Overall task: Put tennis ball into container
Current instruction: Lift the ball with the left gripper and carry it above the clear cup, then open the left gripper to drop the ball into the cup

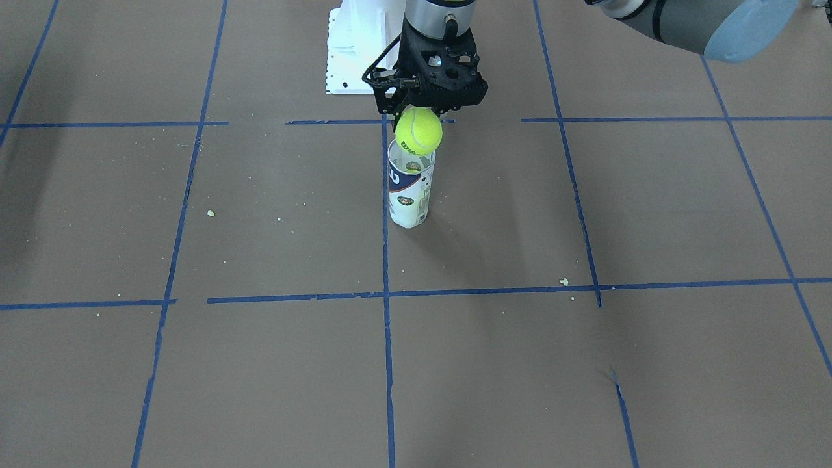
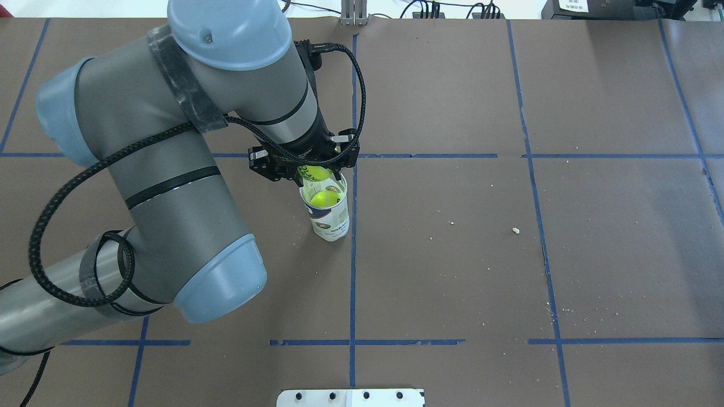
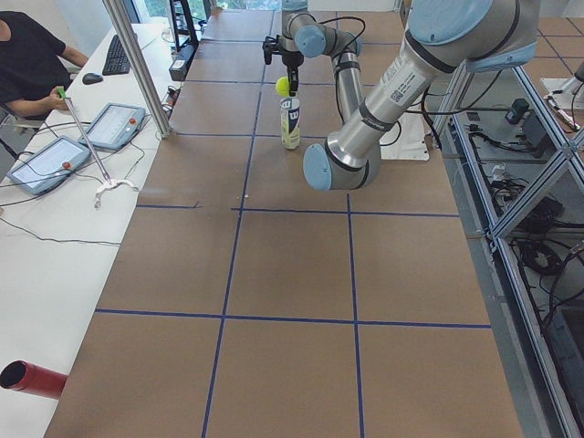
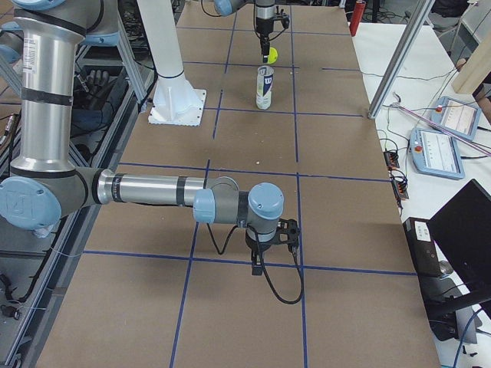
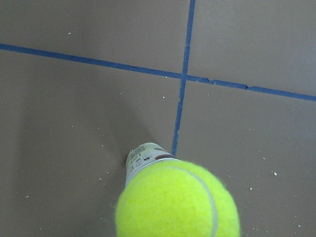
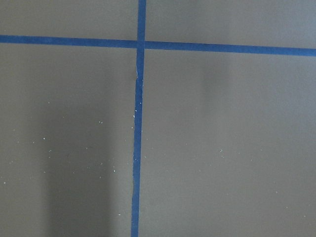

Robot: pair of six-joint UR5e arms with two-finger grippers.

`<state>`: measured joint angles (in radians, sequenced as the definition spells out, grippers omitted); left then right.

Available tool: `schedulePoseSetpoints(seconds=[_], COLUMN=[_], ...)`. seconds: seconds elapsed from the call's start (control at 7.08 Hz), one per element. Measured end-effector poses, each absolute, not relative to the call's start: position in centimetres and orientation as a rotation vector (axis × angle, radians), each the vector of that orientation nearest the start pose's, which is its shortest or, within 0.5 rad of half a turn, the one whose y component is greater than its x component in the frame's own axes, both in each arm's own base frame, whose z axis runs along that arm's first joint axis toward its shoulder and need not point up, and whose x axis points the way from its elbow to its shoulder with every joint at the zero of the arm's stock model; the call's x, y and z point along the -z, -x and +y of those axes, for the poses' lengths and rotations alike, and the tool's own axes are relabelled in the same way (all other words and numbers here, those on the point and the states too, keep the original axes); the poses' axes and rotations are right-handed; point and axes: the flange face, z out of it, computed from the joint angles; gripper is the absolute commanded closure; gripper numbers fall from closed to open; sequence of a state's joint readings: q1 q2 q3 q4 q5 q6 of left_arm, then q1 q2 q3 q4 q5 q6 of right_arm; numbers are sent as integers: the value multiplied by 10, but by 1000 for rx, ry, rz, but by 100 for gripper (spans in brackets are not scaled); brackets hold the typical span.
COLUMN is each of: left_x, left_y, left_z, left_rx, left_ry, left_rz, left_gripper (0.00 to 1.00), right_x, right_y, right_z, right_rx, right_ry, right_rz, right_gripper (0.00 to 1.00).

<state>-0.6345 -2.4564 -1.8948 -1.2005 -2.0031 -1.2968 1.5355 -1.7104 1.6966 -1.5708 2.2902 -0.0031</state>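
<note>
My left gripper (image 1: 420, 117) hangs just above the container (image 1: 409, 192), shut on the tennis ball (image 1: 418, 130), whose underside sits right over the silvery rim. The container stands upright next to a blue tape line, navy-and-white label showing. From overhead, the left gripper (image 2: 308, 168) covers most of the held ball (image 2: 313, 173), and a second yellow-green shape (image 2: 323, 199) shows inside the container (image 2: 331, 220). The left wrist view has the ball (image 5: 177, 200) in front of the container (image 5: 143, 155). My right gripper (image 4: 268, 247) points down at bare table far away; I cannot tell its state.
The white robot base plate (image 1: 354, 58) lies just behind the container. The left arm's big elbow (image 2: 186, 186) overhangs the table's left half. A side bench with tablets (image 3: 109, 123), a metal post (image 3: 137, 64) and a red cylinder (image 3: 32, 377) borders the far side.
</note>
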Motion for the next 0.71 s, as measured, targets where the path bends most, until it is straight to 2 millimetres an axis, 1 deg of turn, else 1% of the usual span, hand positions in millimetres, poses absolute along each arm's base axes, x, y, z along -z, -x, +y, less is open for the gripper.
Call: schedulePoseSetpoints(seconds=[0.28,0.42,0.56,0.71], left_x=[-53,-54,-55,-57], left_y=[-434,-436,-437,-438], left_z=[-430,-429,-429,-429], left_rx=[150,146,143,142], left_ry=[5,4,4,3], left_rz=[914,914,915,916], left_gripper=[100,80,33,0], right_x=[-665,-665,-665,-665], right_y=[-52,-52,-52,-52], right_z=[-434,-434,-434,-434], right_rx=[32,32,32,32], right_ry=[25,25,25,25], right_rz=[-719,-719,-719,-719], right_gripper=[0,0,0,0])
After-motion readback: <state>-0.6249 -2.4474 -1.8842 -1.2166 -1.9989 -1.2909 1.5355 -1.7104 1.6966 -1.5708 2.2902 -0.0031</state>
